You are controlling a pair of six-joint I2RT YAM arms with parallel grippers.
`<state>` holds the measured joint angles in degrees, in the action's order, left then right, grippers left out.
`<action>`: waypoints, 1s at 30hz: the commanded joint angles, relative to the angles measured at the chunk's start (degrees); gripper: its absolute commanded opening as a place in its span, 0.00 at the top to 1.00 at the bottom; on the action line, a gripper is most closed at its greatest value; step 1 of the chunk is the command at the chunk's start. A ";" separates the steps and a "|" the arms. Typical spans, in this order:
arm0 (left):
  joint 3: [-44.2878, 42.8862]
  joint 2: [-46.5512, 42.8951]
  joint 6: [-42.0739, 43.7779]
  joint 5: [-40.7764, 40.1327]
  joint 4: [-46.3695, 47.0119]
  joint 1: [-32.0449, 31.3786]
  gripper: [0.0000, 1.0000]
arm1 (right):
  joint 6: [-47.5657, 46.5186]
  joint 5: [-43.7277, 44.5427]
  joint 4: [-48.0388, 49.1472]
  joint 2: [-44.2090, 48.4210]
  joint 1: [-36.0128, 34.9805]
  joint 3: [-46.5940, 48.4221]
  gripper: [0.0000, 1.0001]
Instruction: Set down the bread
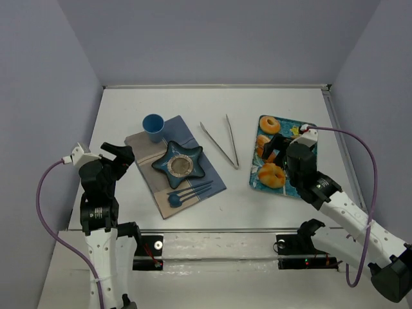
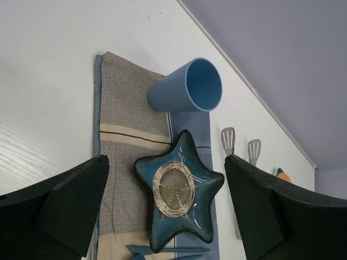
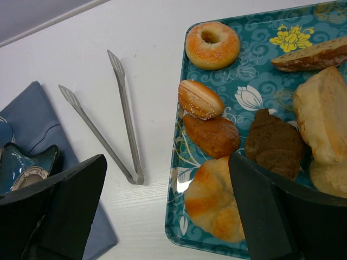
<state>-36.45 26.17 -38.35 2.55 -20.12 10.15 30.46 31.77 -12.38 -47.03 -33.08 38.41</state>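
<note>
Right claw (image 3: 167,162) hangs over the left side of the teal flowered tray (image 3: 255,92), its two black fingers (image 3: 65,206) spread as wide as they go, with nothing between them. The bread roll (image 3: 200,99) lies untouched on the tray, a small oval with a pale golden top and a browner side, close to the tray's left edge. In the right wrist view a sugared ring doughnut (image 3: 212,45) sits at 12 o'clock from the roll, apart from it. A darker brown roll (image 3: 211,136) lies just beside it at 5 o'clock, and a twisted orange pastry (image 3: 214,197) lies further on at 6 o'clock. A dark brown croissant (image 3: 274,144) is at 4 o'clock, and a pale loaf (image 3: 322,116) and a slice of crusty bread (image 3: 312,54) fill the tray's right side.

Steel tongs (image 3: 124,116) lie on the white table (image 3: 135,32) at 9 o'clock from the roll, tips spread, joined at the near end.

From above, the tray is at 3 o'clock on the table and the striped placemat (image 1: 149,177) at 9 o'clock, tongs between them. On the mat stands a blue star-shaped dish (image 2: 209,181), empty of food, with a blue cup (image 2: 187,86) at its 11 o'clock and blue cutlery (image 1: 187,192) at its 6 o'clock.

Left claw (image 2: 165,162) hovers near the mat's left edge, fingers likewise far apart and empty.
</note>
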 commanded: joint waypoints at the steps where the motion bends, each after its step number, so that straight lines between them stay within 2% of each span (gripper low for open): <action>1: -0.47 1.07 0.99 1.49 1.40 -0.13 0.01 | -0.74 0.93 2.71 0.27 -0.32 0.35 0.00; 5: -0.12 1.07 0.91 1.94 2.19 -0.13 0.01 | -4.69 -3.02 5.52 -1.48 -0.32 -0.71 0.00; 8: -0.03 0.72 1.08 2.29 2.45 -0.13 0.01 | -8.48 -9.16 6.75 -4.20 -0.32 0.78 0.00; 10: 0.41 0.37 1.08 3.34 3.24 -0.13 0.01 | -11.02 -18.19 6.84 -8.86 -0.32 3.94 0.00; 13: 0.94 -0.33 1.17 4.31 3.77 -0.13 0.01 | -14.36 -22.79 5.10 -18.34 -0.32 9.63 0.00; 15: 1.03 -0.86 1.35 4.92 4.12 -0.13 0.01 | -16.91 -23.68 3.08 -24.31 -0.32 13.60 0.00; 17: 1.64 -1.30 1.35 5.71 4.73 -0.13 0.01 | -19.80 -22.64 0.35 -35.97 -0.32 19.49 0.00; 23: 1.90 -1.39 1.70 7.30 5.62 -0.13 0.01 | -24.91 -25.17 -1.76 -52.51 -0.32 31.00 0.00; 25: 1.99 -1.39 1.70 7.56 5.79 -0.13 0.01 | -26.59 -28.68 -2.56 -57.71 -0.32 34.96 0.00; 26: 1.99 -1.30 1.78 7.47 5.79 -0.13 0.01 | -26.68 -29.30 -2.91 -57.74 -0.32 36.28 0.00; 30: 1.91 -1.21 1.87 7.91 5.62 -0.13 0.01 | -26.24 -22.91 -5.54 -66.52 -0.32 43.22 0.00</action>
<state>-34.96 25.26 -37.78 7.90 -17.17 10.15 5.98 6.04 -15.53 -109.86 -33.08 75.35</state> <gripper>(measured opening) 0.990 0.995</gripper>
